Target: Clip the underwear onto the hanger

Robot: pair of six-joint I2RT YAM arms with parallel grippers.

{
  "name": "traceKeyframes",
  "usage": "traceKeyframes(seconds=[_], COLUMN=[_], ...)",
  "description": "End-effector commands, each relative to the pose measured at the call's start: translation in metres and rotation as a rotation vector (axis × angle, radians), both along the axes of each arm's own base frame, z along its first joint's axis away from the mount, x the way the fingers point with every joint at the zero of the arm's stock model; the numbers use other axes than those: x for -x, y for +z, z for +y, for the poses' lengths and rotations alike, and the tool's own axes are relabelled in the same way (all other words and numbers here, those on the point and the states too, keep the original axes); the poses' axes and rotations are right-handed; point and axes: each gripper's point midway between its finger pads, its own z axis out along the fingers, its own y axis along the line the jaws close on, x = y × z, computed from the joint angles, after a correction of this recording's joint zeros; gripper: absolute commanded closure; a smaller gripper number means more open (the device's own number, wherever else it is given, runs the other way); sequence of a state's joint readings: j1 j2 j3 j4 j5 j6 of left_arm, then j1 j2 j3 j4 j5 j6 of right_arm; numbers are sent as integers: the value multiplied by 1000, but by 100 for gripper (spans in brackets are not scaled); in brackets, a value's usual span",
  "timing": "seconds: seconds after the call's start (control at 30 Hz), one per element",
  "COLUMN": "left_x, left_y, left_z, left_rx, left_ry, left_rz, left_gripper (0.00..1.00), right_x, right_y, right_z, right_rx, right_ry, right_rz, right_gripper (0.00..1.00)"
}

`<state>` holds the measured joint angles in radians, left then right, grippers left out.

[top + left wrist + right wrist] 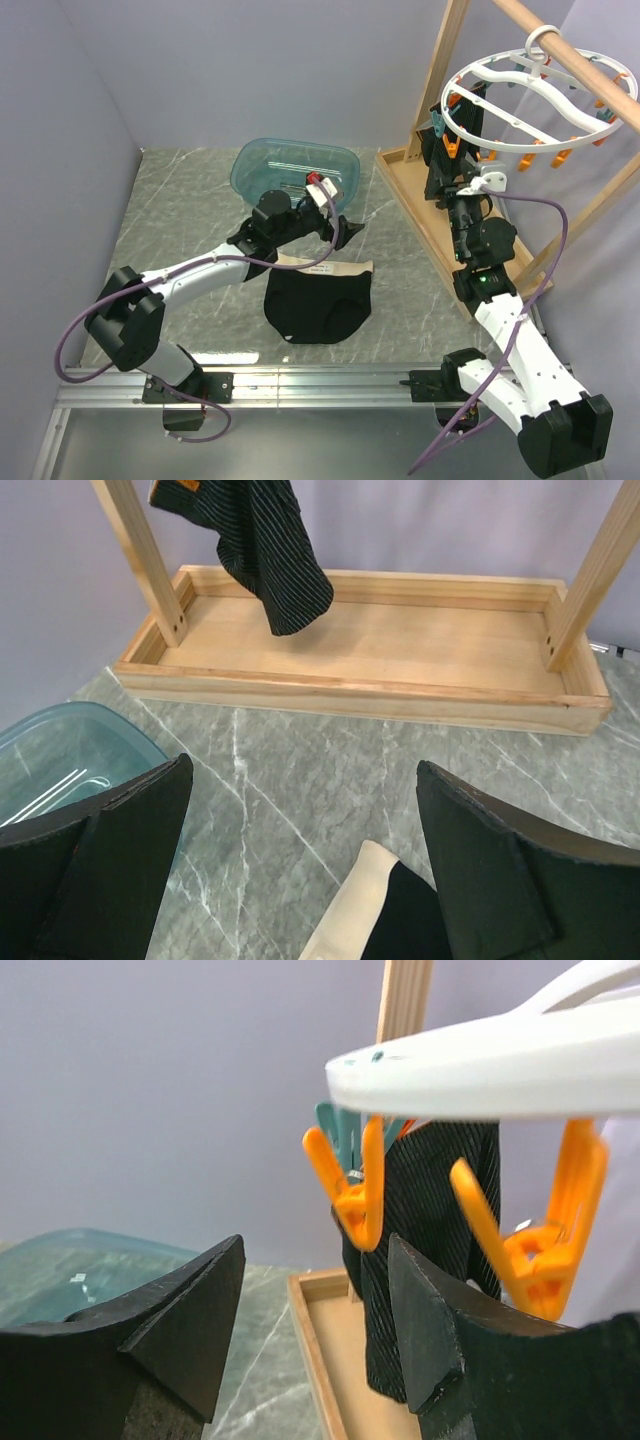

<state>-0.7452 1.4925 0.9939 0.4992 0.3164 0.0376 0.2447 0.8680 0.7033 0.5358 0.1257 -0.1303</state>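
The underwear (318, 300), black with a cream waistband, lies flat on the marble table; one end of its waistband (362, 895) shows low between my left fingers. My left gripper (342, 220) (303, 765) is open and empty, well above the table at the underwear's far edge, pointing at the rack. The white ring hanger (530, 100) (500, 1060) hangs from the wooden pole, with orange clips (355, 1195) and a teal clip (335, 1125) dangling. My right gripper (450, 178) (317, 1242) is partly open and empty, raised just under one orange clip.
A striped black garment (440, 165) (265, 550) (430, 1260) hangs from the hanger over the wooden rack's tray base (420, 200) (370, 660). The teal basin (295, 170) (60, 755) stands behind my left gripper. Purple walls close the sides.
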Motion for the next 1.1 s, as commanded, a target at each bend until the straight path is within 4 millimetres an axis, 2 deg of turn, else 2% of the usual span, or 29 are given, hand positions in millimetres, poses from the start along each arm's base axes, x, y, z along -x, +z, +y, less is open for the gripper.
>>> traceKeyframes(seconds=[0.0, 0.5, 0.7, 0.77, 0.83, 0.9, 0.93, 1.07], left_x=[-8, -25, -25, -26, -29, -30, -31, -30], left_y=[22, 21, 15, 13, 15, 15, 18, 21], left_z=[-5, -12, -12, -12, -11, -12, -12, -19], left_rx=[56, 78, 91, 91, 95, 97, 105, 113], left_ry=[15, 57, 65, 68, 80, 81, 79, 31], left_rz=[-58, -36, 2, 5, 11, 16, 26, 50], left_gripper=[1, 1, 1, 1, 1, 1, 1, 3], right_x=[5, -20, -24, -27, -29, -29, -31, -29], right_y=[50, 51, 59, 60, 58, 63, 58, 62], right_z=[-7, -5, -2, -1, -2, -3, -2, -1], right_rx=[-49, -58, -88, -100, -105, -132, -135, -204], right_ry=[-37, -60, -43, -39, -40, -36, -30, 10], right_rz=[-133, -115, -125, -119, -103, -99, -74, -33], right_gripper=[34, 28, 31, 38, 51, 57, 65, 79])
